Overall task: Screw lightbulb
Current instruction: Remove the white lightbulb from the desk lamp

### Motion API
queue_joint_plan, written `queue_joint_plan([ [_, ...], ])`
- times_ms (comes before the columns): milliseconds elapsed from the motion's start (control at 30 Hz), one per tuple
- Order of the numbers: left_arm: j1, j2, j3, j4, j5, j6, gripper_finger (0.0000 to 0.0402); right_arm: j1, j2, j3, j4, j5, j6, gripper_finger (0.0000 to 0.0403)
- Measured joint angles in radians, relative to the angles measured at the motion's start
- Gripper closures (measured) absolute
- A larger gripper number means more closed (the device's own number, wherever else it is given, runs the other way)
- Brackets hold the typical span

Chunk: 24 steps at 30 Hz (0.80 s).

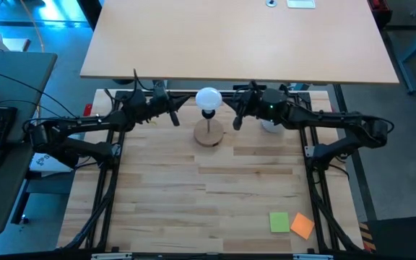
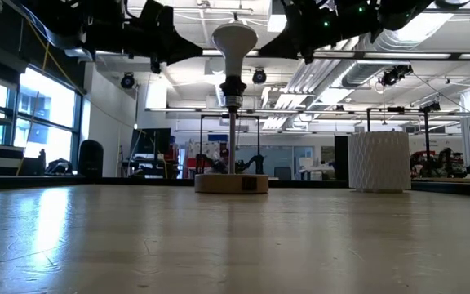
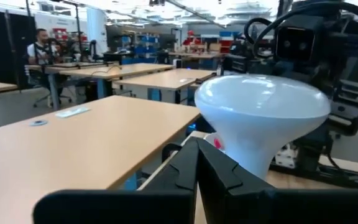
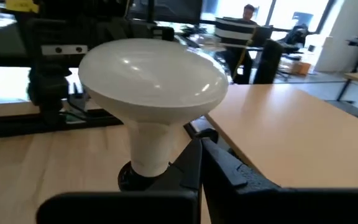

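— Sitting pretty, that lightbulb (image 1: 208,99): upright in the black socket on top of the wooden stand (image 1: 209,135), near the far edge of the table (image 1: 215,202), globe up.

— And the grippers?

— One on either side of it. The left gripper (image 1: 173,115) hangs just off the bulb's left, its fingers (image 3: 194,171) pressed together, holding nothing. From the left wrist camera the bulb (image 3: 261,121) sits right past those fingertips, apart from them.

— The right one?

— Same picture mirrored. The right gripper (image 1: 237,120) hangs to the bulb's right, fingers (image 4: 201,165) together, empty. Its wrist camera shows the bulb (image 4: 153,93) just ahead, neck down in the socket.

— Anything else?

— A white ribbed cup (image 2: 379,161) under the right arm, and green and orange sticky notes (image 1: 291,223) at the near edge.
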Motion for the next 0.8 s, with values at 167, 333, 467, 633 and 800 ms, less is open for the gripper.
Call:
queue_joint_plan([
  [167, 0.003, 0.0, 0.0, 0.036, 0.039, 0.0, 0.0401, 0.045, 0.0, 0.0, 0.011, 0.071, 0.004, 0.0403],
  [333, -0.001, 0.0, 0.0, 0.05, 0.076, -0.006, 0.0401, 0.061, 0.001, 0.0, 0.06, 0.067, 0.001, 0.0403],
  [467, -0.021, 0.0, 0.0, 0.05, 0.076, -0.008, 0.0401, 0.039, 0.024, 0.0, 0.108, 0.038, 0.004, 0.0403],
  [633, -0.076, 0.0, 0.0, 0.051, 0.077, -0.009, 0.0401, -0.008, 0.076, 0.0, 0.172, 0.026, 0.0, 0.0403],
  [800, -0.133, 0.0, 0.0, 0.05, 0.077, -0.009, 0.0401, -0.072, 0.086, 0.0, 0.213, 0.029, 0.014, 0.0403],
])
